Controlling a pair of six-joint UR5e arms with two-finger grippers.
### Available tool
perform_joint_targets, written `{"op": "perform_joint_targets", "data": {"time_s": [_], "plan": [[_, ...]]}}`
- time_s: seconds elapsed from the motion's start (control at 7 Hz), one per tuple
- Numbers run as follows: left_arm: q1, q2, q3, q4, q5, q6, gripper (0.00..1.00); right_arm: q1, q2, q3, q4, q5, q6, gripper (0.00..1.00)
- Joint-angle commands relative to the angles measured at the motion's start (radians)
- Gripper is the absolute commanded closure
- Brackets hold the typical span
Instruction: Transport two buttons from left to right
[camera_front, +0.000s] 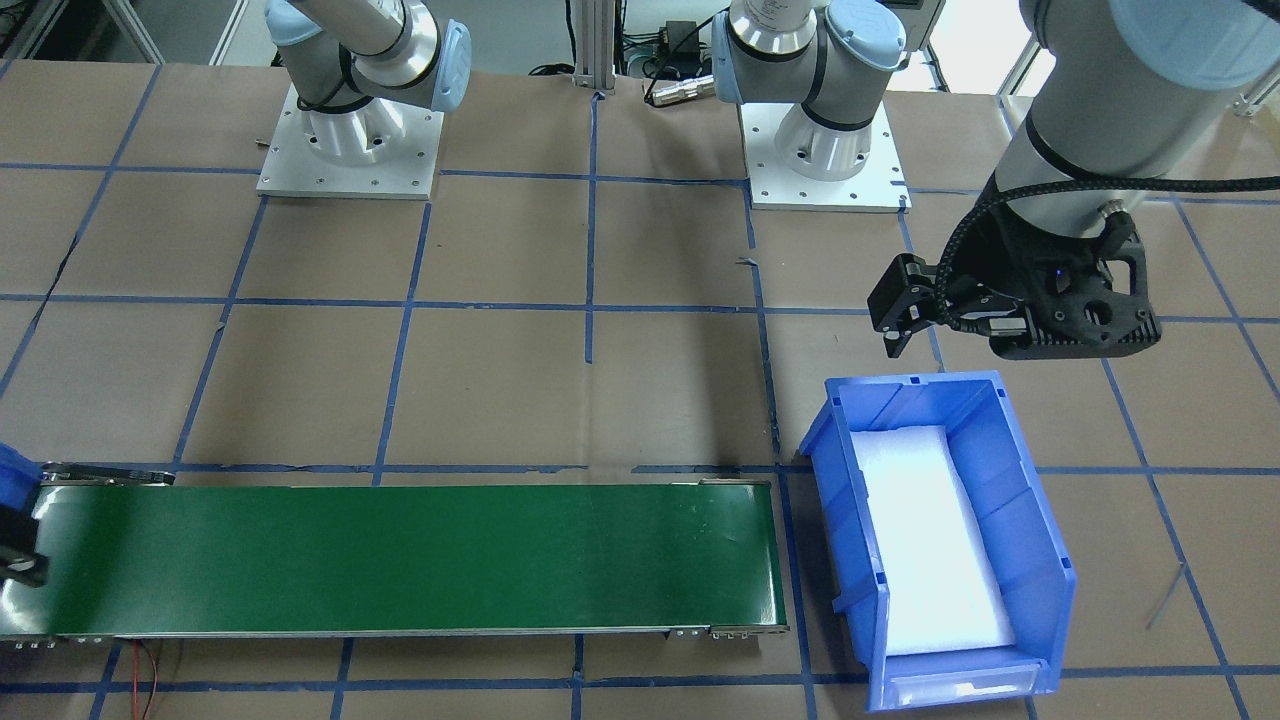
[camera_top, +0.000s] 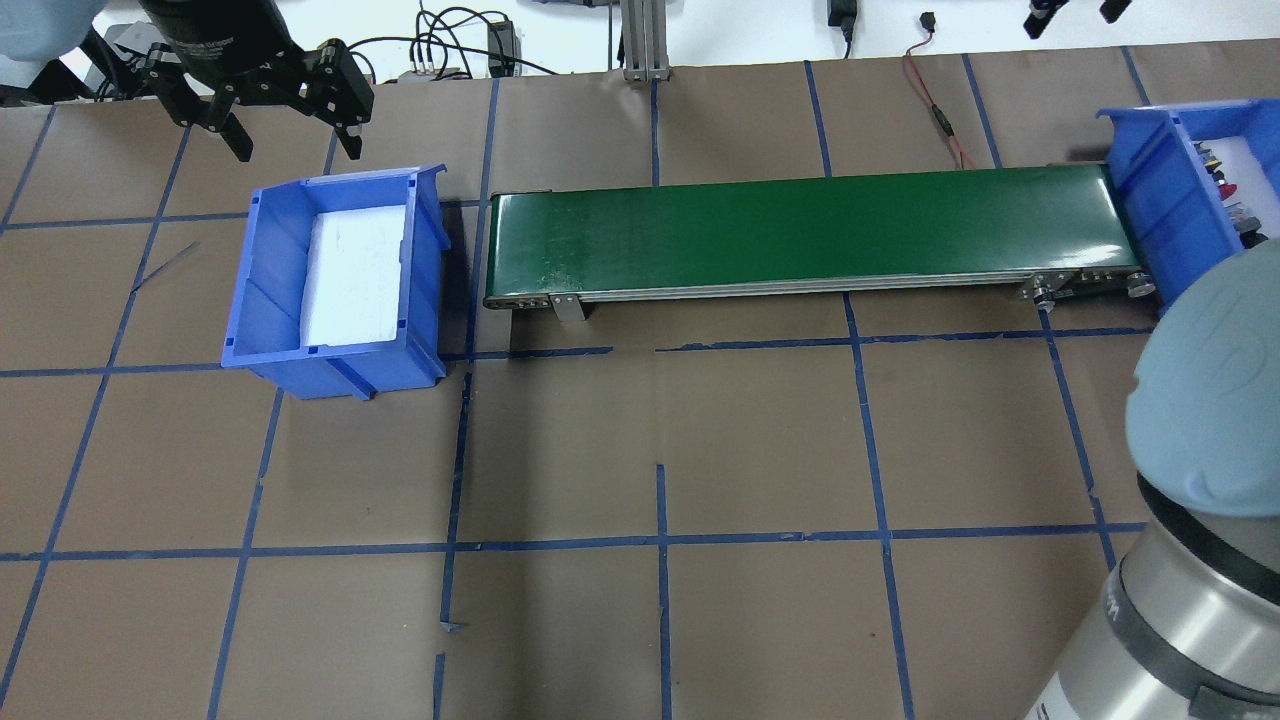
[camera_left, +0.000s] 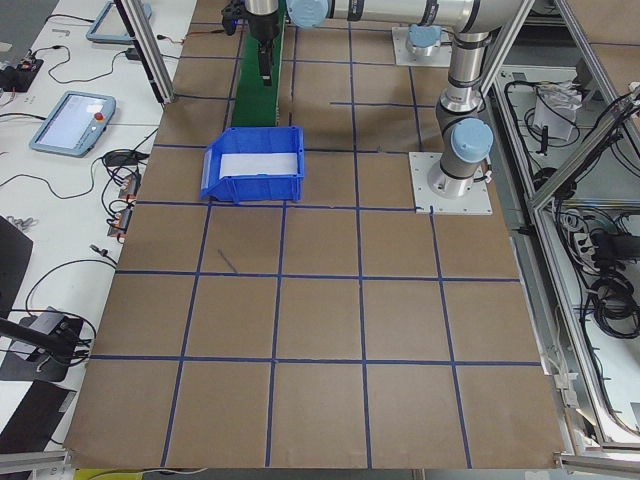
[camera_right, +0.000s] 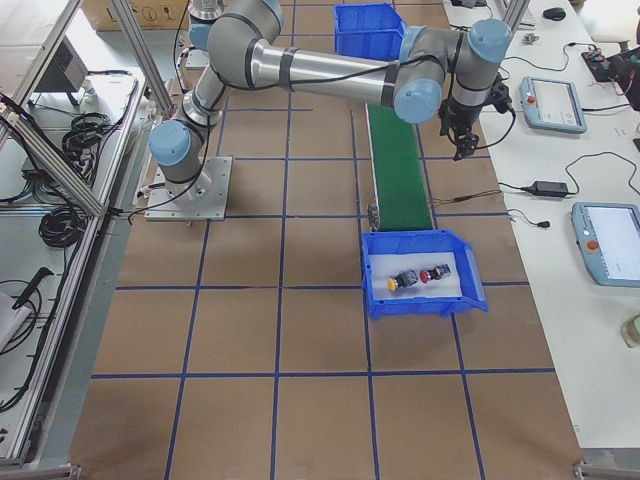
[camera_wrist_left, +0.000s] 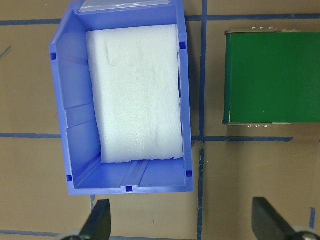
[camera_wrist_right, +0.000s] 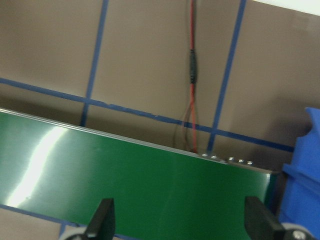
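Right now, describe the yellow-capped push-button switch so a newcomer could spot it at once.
Follow the long green conveyor belt to its end on the robot's right, where a blue plastic bin lined with white foam stands. Of the two switches in it, the yellow-capped push-button switch lies nearer the robot; the other switch has a red cap.

Silver arms (camera_right: 320, 68), pale-blue joint caps (camera_front: 455, 60), black braided cable (camera_front: 1180, 183), white bases (camera_front: 350, 172)

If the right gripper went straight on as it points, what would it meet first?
The right gripper would probably meet the long green conveyor belt, near the blue plastic bin; depth unclear.
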Motion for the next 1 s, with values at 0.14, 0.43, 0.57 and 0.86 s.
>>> {"op": "perform_joint_targets", "data": {"time_s": [0.14, 0.43, 0.57, 0.86], "plan": [[-0.001, 0.0, 0.0, 0.0, 0.0, -0.002, 0.0, 0.085, -0.221, 0.335, -0.069, 0.005, 0.104, 0.0], [0.001, 0.001, 0.0, 0.0, -0.002, 0.0, 0.0, 0.143, -0.345, 0.511, -0.099, -0.017, 0.099, 0.0], [-0.001, 0.001, 0.0, 0.0, -0.002, 0.0, 0.0, 0.175, -0.35, 0.507, -0.098, -0.022, 0.122, 0.0], [-0.001, 0.001, 0.0, 0.0, -0.002, 0.0, 0.0, 0.217, -0.379, 0.505, -0.09, -0.047, 0.247, 0.0]]}}
